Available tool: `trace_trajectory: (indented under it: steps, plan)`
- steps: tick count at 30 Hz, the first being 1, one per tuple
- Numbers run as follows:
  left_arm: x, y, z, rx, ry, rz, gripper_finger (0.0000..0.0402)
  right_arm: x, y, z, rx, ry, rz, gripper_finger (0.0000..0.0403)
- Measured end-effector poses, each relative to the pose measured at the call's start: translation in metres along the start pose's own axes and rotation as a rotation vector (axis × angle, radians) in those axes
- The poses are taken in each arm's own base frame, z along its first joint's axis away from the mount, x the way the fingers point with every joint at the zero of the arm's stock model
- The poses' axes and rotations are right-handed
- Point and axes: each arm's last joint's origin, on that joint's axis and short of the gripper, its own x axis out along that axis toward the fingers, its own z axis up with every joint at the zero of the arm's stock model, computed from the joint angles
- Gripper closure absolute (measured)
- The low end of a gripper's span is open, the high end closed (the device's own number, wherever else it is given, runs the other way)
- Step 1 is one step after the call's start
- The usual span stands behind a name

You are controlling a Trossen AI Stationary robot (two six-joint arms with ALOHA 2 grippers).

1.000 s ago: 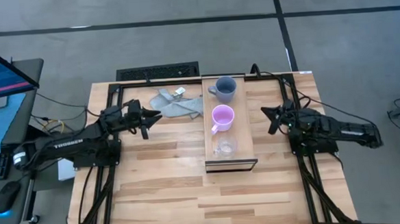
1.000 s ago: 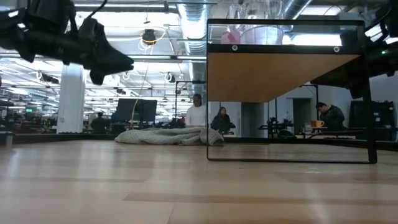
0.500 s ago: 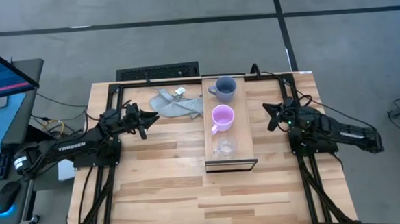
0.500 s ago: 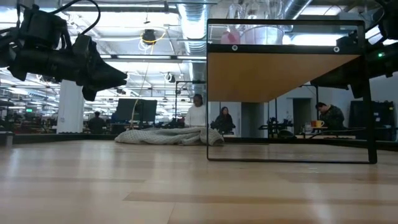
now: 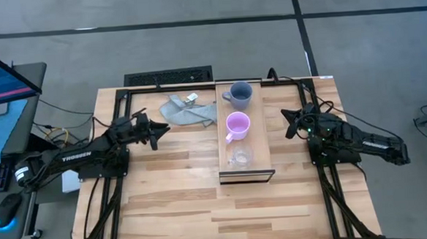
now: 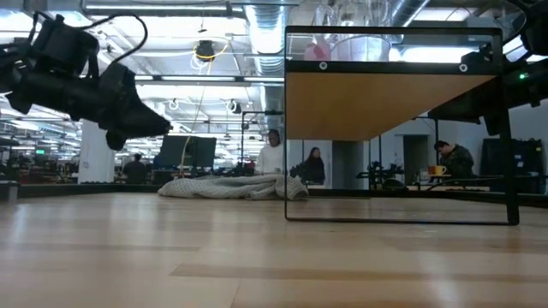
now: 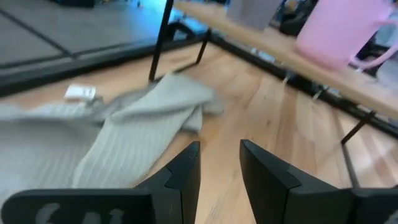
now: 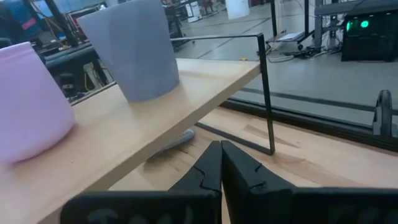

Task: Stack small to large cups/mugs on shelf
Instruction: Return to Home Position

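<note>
One shelf [image 5: 263, 142] stands on the surface [image 5: 174, 202], carrying three vessels in a single row, none nested. One clear glass cup [image 5: 239, 158] is nearest, one pink mug [image 5: 237, 124] is behind it, and one blue-grey mug [image 5: 240, 94] is at the far end. Two arms flank the shelf. The left end effector [image 5: 159, 130] is empty, its fingers a narrow gap apart. The right end effector [image 5: 287, 124] has its fingers pressed together on nothing. One grey cloth [image 5: 187, 111] lies farther back.
</note>
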Motion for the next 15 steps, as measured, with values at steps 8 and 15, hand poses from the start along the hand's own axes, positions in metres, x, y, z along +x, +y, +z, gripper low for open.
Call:
trace_trajectory:
  steps: [8, 15]
  plan:
    - [-0.002, 0.005, -0.018, -0.114, 0.185, 0.047, 0.0299, -0.001, -0.001, -0.002, 0.057, 0.045, -0.016, 0.0377]
    - [-0.004, 0.008, -0.028, -0.147, 0.286, 0.093, 0.0299, -0.002, -0.001, -0.003, 0.094, 0.06, -0.011, 0.0377]
